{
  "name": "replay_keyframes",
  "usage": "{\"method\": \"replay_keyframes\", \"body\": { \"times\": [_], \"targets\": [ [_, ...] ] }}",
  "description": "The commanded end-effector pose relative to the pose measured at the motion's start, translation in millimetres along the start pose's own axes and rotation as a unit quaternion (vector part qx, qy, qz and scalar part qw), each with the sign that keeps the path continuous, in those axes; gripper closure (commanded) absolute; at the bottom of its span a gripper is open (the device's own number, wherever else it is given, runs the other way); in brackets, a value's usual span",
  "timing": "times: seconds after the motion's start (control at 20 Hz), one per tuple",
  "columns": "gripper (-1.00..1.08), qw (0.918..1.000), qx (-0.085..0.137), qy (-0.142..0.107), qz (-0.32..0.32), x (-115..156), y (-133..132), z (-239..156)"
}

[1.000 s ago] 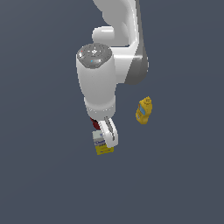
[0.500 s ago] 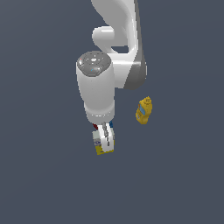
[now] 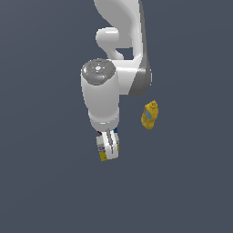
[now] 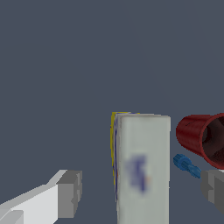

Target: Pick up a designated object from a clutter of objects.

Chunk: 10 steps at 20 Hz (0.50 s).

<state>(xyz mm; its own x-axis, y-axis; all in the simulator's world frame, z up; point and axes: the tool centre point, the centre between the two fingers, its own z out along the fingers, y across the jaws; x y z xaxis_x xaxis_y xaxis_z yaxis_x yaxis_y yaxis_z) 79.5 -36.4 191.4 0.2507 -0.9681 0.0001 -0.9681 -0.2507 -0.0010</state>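
Wrist view | gripper (image 4: 142, 192) spread wide | carton box (image 4: 142, 168) between fingers (image 4: 70, 192), untouched | red cup (image 4: 201, 138) beside

Lying on a plain dark grey-blue floor (image 3: 41, 182), no edges showing. Standing on it: white-and-yellow carton box (image 4: 142, 170). Standing upright just beside the box: dark red cup (image 4: 202, 139), with a tiny blue piece (image 4: 186, 165) between them. Sitting well apart: yellow bottle (image 3: 149, 114), tilted.
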Motion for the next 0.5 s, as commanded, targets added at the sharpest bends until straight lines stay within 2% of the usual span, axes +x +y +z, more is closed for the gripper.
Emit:
{"method": "replay_keyframes", "body": {
  "times": [0.0, 0.45],
  "targets": [
    [-0.92, 1.0, -0.001, 0.0, 0.0, -0.3, 0.6, 11.4],
    [-0.92, 1.0, -0.001, 0.0, 0.002, 0.2, 0.2, 39.3]
  ]
}}
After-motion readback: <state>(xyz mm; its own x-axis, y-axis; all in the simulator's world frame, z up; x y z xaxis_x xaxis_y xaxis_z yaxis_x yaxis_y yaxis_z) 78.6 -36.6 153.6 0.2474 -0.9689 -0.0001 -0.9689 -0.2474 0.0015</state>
